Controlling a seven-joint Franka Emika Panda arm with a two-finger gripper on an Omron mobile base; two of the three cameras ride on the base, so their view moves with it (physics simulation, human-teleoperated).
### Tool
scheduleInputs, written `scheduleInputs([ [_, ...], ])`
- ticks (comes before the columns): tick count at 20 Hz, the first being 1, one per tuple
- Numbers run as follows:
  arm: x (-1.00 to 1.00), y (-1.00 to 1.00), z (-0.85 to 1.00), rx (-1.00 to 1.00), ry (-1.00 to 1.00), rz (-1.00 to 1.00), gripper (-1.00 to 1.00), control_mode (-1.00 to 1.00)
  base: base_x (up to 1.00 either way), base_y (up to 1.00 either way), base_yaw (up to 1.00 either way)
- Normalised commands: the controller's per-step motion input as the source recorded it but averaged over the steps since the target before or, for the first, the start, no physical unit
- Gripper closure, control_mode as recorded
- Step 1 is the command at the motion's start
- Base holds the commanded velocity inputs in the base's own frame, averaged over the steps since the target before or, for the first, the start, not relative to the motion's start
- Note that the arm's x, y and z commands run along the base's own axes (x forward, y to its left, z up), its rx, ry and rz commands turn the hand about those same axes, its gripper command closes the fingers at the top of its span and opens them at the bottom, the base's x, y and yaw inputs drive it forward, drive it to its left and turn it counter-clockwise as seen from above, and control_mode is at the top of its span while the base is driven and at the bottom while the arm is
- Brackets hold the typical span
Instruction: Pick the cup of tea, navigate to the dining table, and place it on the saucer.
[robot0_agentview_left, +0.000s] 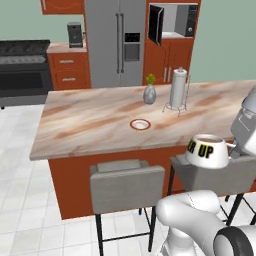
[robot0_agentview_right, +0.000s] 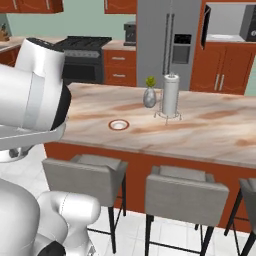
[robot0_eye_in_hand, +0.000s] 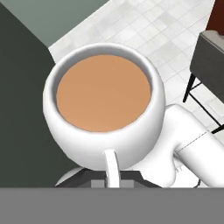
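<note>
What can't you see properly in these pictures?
- Gripper: in the left base view the cup of tea hides its fingertips.
- The cup's black label: its first letters curve out of sight there.
- The cup's handle: the hand view's bottom cuts it off.
- Right stool: cut by the right base view's edge.

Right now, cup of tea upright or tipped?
Upright: the cup of tea has a level rim, and the brown liquid sits flat inside in the hand view.

Dining table (robot0_agentview_left: 85, 125) bears saucer (robot0_agentview_left: 140, 124), vase (robot0_agentview_left: 149, 93), paper-towel stand (robot0_agentview_left: 177, 90).
</note>
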Motion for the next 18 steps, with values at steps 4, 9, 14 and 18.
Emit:
scheduleInputs([
  [4,0.00,0.00,0.00,0.00,0.00,0.00,1.00,1.00,0.29,0.00,-0.01],
  [9,0.00,0.00,0.00,0.00,0.00,0.00,1.00,1.00,0.58,0.11,-0.01],
  [14,0.00,0.00,0.00,0.00,0.00,0.00,1.00,1.00,0.60,0.21,0.00],
  [18,0.00,0.00,0.00,0.00,0.00,0.00,1.00,1.00,0.46,0.18,0.00],
])
